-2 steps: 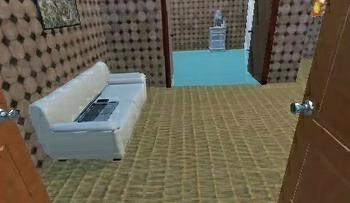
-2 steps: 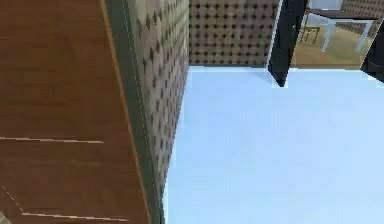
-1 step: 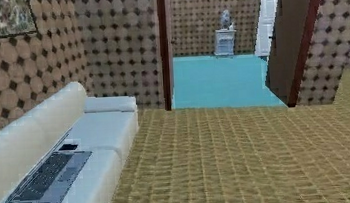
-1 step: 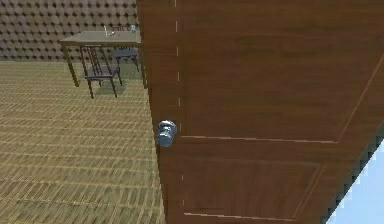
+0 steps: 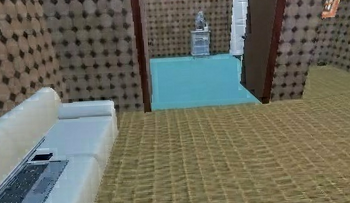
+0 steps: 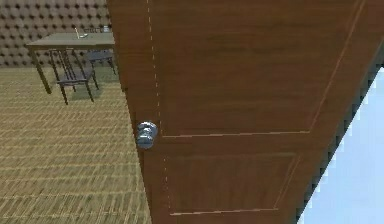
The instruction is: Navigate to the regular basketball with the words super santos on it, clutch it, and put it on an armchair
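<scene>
Can't tell where the basketball is, nor what state the gripper is in, so I'd judge this as search driving. Aim for the doorway (image 5: 195, 48) and keep off the wooden door (image 6: 250, 100) and its knob (image 6: 147, 134), close on the arm side. Woven carpet (image 5: 236, 156) here, teal floor (image 5: 202, 83) beyond; white sofa (image 5: 45, 146) at the forward view's left, table (image 6: 70, 42) and chair (image 6: 72, 70) past the door.

White sofa (image 5: 19, 128) with laptop (image 5: 27, 189); wooden door (image 6: 250, 80), table (image 6: 62, 42), chair (image 6: 75, 68).

Home living room: white sofa (image 5: 55, 146), wooden door (image 6: 250, 100), dining table (image 6: 70, 45), chair (image 6: 75, 72).
</scene>
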Robot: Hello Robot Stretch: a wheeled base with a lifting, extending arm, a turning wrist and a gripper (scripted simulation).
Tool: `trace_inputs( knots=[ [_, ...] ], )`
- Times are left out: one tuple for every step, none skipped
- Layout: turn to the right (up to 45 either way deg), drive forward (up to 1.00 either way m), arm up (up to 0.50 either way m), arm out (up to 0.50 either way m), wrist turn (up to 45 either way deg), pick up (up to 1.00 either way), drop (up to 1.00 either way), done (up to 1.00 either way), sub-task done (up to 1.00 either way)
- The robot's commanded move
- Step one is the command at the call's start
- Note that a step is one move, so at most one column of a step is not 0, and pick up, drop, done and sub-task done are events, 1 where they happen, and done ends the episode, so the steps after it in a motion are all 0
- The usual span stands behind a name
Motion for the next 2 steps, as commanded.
trace_inputs(
  knots=[
    [0.0,0.5,0.0,0.0,0.0,0.0,0.0,0.0,0.0],
    [9.0,0.0,0.0,0.0,0.0,0.0,0.0,0.0,0.0]
  ],
)
